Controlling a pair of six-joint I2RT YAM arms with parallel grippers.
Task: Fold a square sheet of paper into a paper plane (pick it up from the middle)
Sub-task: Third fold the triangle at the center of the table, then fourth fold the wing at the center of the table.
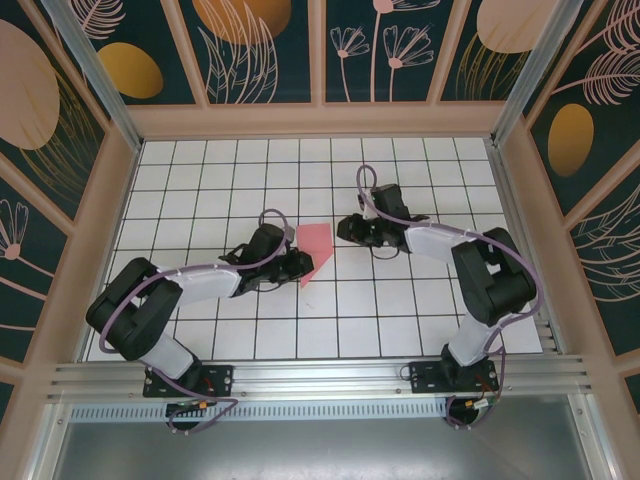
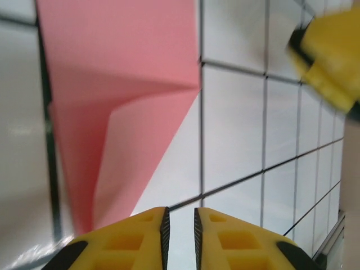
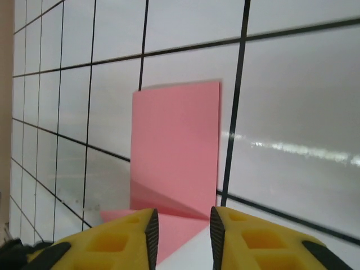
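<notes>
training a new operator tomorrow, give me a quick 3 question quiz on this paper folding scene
1. True or false: the pink paper lies fully flat and unfolded.
2. The paper lies: A) between the left claw and the right claw; B) against the far wall; C) beside an arm base.
3. What colour are the claw fingers?
Key: 1 false, a flap is folded over; 2 A; 3 yellow.
</notes>
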